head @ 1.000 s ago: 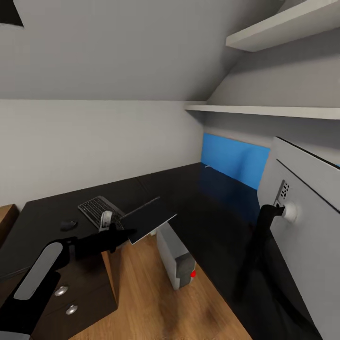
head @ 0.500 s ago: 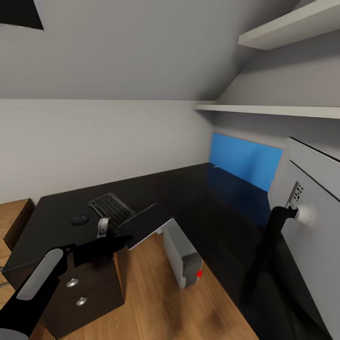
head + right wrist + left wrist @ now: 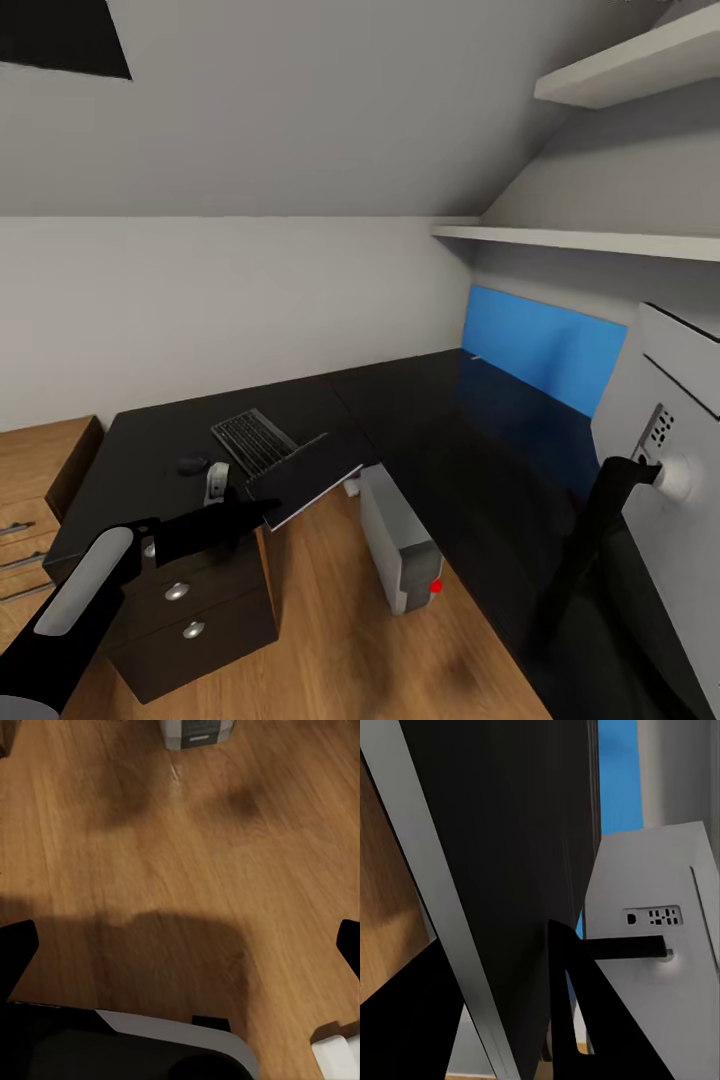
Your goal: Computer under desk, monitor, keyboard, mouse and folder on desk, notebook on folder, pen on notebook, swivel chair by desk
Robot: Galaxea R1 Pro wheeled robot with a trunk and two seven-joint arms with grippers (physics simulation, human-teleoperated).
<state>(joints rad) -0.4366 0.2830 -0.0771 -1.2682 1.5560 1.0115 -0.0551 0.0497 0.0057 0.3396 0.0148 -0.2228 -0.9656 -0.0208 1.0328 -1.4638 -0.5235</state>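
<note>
Head view: the L-shaped desk (image 3: 420,420) with glossy black top serves as the landmark. On its left wing lies the keyboard (image 3: 252,441), and the mouse (image 3: 192,464) sits just beside the keyboard, toward the wooden chest (image 3: 40,480) at the desk's far left end. Beneath the inner corner of the desk stands the computer (image 3: 400,545), a light-grey tower on the wooden floor (image 3: 330,640). The monitor (image 3: 680,440) rests on the desk's right wing, its grey back toward the camera, with its black stand (image 3: 600,520) below; the blue back panel (image 3: 545,345) rises behind it. Two wall shelves (image 3: 590,240) hang above the desk.

The left gripper (image 3: 250,500) hovers over the front edge of the desk's left wing, jaws clamped on a flat dark panel with a pale edge, the folder (image 3: 305,478), held tilted above the drawers (image 3: 180,600).

Left wrist view: the folder (image 3: 502,885) runs edge-on, with the monitor (image 3: 660,945) beyond it.

Right wrist view: the right gripper (image 3: 184,945) hangs over the floor (image 3: 180,855), fingertips (image 3: 15,945) spread wide, grasping nothing; the computer (image 3: 195,731) stands well apart.
</note>
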